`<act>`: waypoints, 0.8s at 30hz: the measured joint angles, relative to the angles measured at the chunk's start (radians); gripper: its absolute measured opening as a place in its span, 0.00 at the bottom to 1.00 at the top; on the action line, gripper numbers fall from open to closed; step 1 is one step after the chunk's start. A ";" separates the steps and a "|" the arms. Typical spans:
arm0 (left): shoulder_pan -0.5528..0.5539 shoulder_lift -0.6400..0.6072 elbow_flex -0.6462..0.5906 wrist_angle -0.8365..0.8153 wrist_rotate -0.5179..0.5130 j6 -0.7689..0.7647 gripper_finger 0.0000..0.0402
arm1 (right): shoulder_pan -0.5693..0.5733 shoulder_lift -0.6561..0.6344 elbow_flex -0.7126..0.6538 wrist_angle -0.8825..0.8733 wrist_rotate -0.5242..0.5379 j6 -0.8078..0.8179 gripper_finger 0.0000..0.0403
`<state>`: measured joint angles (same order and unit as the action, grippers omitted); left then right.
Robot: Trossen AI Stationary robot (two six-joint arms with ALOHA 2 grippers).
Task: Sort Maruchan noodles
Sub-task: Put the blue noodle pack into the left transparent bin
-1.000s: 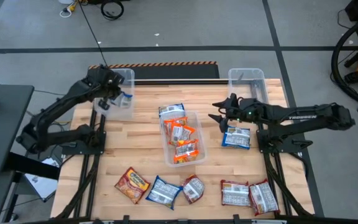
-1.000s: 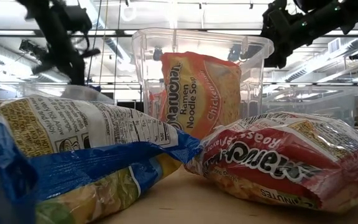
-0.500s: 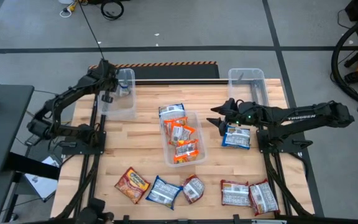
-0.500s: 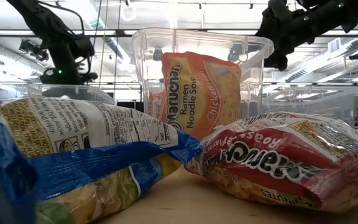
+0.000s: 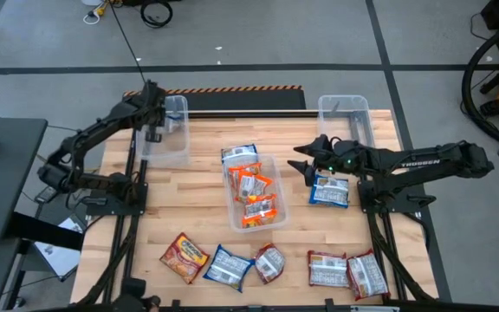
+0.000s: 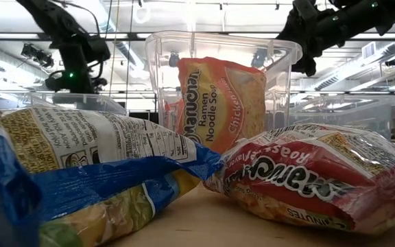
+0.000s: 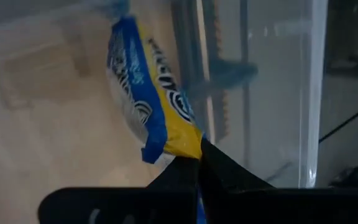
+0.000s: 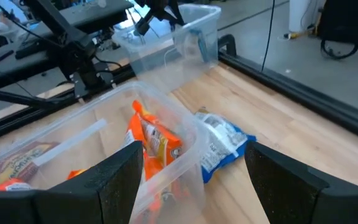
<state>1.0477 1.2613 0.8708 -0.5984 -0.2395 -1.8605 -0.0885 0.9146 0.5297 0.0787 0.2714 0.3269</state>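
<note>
My left gripper (image 5: 155,126) is over the clear left bin (image 5: 178,149) at the table's far left, shut on a blue and yellow Maruchan packet (image 7: 143,93) that hangs into the bin. My right gripper (image 5: 305,161) hovers open right of the centre bin (image 5: 275,192), above a blue packet (image 5: 329,191) lying flat on the table. The centre bin holds orange packets (image 5: 255,194). Another blue packet (image 5: 239,154) lies at that bin's far end. Several blue and red packets (image 5: 269,263) lie in a row along the near edge. My left gripper pinches the blue packet by a yellow corner of its sealed edge (image 7: 187,145) between its two shut fingers (image 7: 219,171). The fingers slant down from above. The packet hangs away from them inside the bin's walls; whether its far end touches the bin floor I cannot tell.
A second clear bin (image 5: 345,117) stands at the far right of the table. In the low view, a blue packet (image 6: 81,178) and a red one (image 6: 300,178) lie close in front of the centre bin (image 6: 280,62).
My left gripper has sunk toward the left bin and gone a little toward the table's far edge, rolling its wrist, with the blue packet still pinched and carried down into the bin. My right gripper has stayed open where it was.
</note>
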 joint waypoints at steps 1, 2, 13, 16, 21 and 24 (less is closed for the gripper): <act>-0.018 0.000 0.022 -0.040 0.003 -0.002 0.01 | -0.002 0.000 0.000 0.003 0.000 -0.015 0.71; -0.039 -0.001 0.043 -0.087 0.003 -0.009 0.01 | -0.006 0.000 0.000 0.004 0.000 -0.031 0.71; -0.077 0.023 0.027 -0.260 -0.063 -0.156 0.01 | -0.020 0.000 0.000 -0.001 -0.056 -0.106 0.71; -0.044 0.028 -0.027 -0.101 -0.057 -0.160 0.01 | -0.006 0.000 0.000 -0.007 -0.055 -0.070 0.71; 0.009 0.029 -0.049 0.104 -0.116 -0.170 0.01 | 0.016 0.000 0.000 -0.005 -0.055 -0.049 0.70; 0.055 0.029 -0.050 0.127 -0.115 -0.170 0.01 | 0.017 0.000 0.000 -0.006 -0.039 -0.044 0.69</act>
<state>1.1026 1.2900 0.8213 -0.4711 -0.3546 -2.0300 -0.0719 0.9146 0.5297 0.0732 0.2324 0.2829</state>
